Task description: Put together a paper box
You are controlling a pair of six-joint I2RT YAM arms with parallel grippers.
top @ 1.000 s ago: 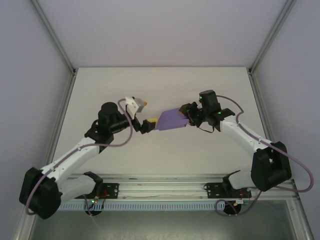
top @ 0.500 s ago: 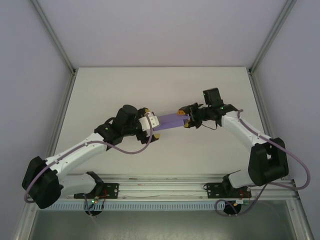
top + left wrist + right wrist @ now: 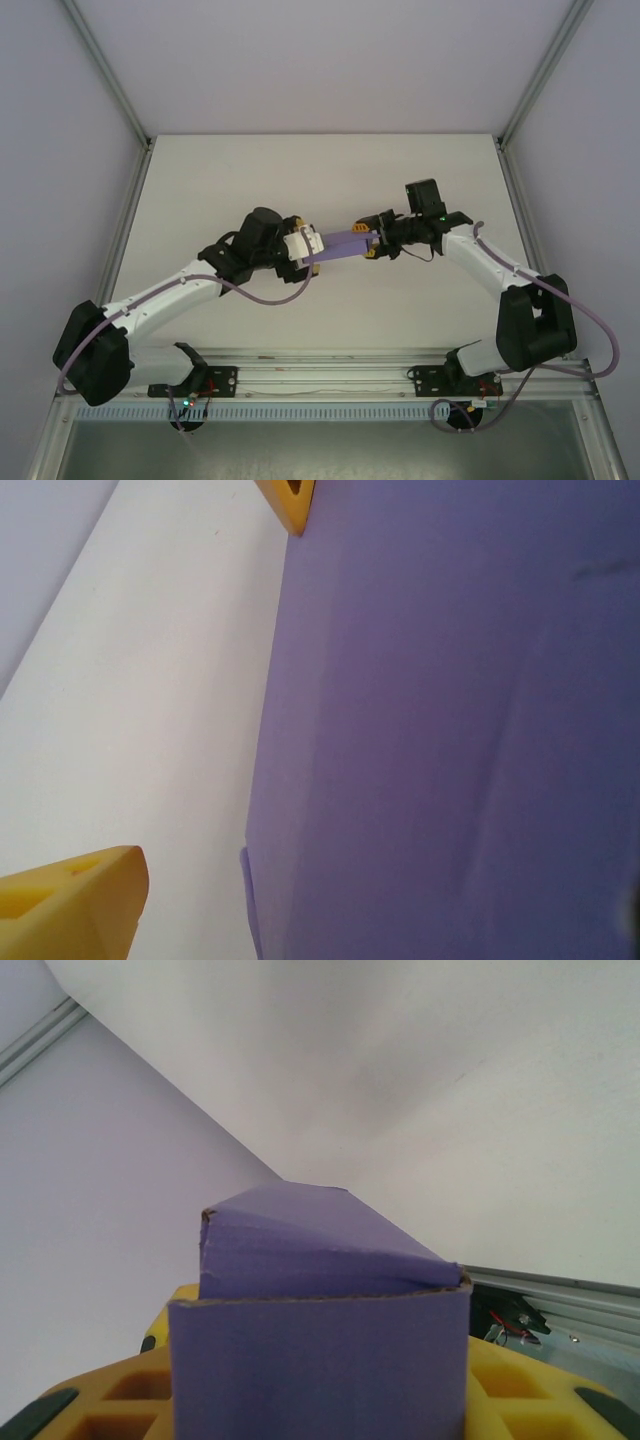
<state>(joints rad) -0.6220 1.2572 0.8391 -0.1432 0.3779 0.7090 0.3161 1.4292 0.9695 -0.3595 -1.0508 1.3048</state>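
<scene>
Over white counter (image 3: 220, 170): just brought left fingers (image 3: 305, 246), spread wide and gripping nothing, up to paper box (image 3: 345, 244); pinched at opposite end by right fingers (image 3: 373, 237); looks ready for two-handed folding.

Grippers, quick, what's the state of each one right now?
Left gripper: open, fingers spread at one end of the paper box.
Right gripper: closed on the paper box, holding it.
</scene>
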